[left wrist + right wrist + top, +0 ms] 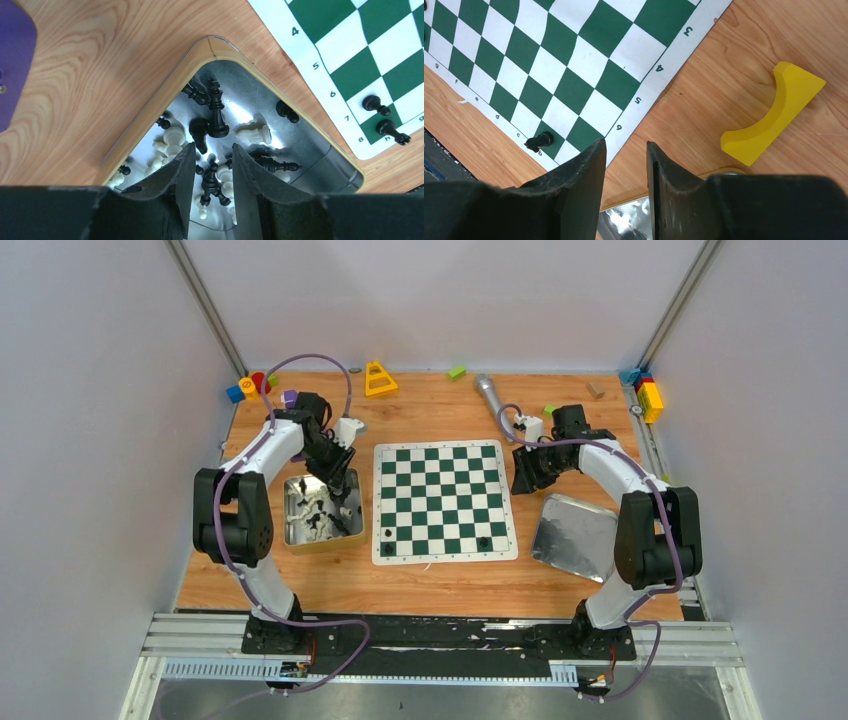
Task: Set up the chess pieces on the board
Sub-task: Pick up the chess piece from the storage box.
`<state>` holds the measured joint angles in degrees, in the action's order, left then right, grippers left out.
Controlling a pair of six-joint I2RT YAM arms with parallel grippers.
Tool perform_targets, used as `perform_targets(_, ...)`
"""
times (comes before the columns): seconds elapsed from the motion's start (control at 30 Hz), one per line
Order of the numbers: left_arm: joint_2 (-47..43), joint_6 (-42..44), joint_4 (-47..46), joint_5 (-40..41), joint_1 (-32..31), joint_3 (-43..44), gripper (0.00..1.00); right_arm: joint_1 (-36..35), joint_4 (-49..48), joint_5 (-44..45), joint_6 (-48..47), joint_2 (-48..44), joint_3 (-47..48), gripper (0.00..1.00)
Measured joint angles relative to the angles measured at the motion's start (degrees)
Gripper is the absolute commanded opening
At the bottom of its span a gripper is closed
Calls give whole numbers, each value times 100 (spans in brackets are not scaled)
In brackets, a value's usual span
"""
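The green and white board lies mid-table. Two black chess pieces stand on its near-left corner, and one stands on its near row to the right, also showing in the right wrist view. A metal tray left of the board holds many black and white chess pieces. My left gripper is part open above that tray, with pieces lying below its fingers, not gripped. My right gripper is part open and empty over the wood beside the board's right edge.
An empty shiny metal tray lies right of the board, its corner under my right gripper. A yellow arch block lies beside it. A yellow triangle, a grey cylinder and coloured blocks lie along the back.
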<state>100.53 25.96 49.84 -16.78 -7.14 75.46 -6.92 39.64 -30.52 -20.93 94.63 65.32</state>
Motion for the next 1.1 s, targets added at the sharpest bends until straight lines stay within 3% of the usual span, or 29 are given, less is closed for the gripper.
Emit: perform_targets(1.1, 343, -7, -286, 511, 0, -118, 37, 0, 2, 0, -13, 0, 0, 36)
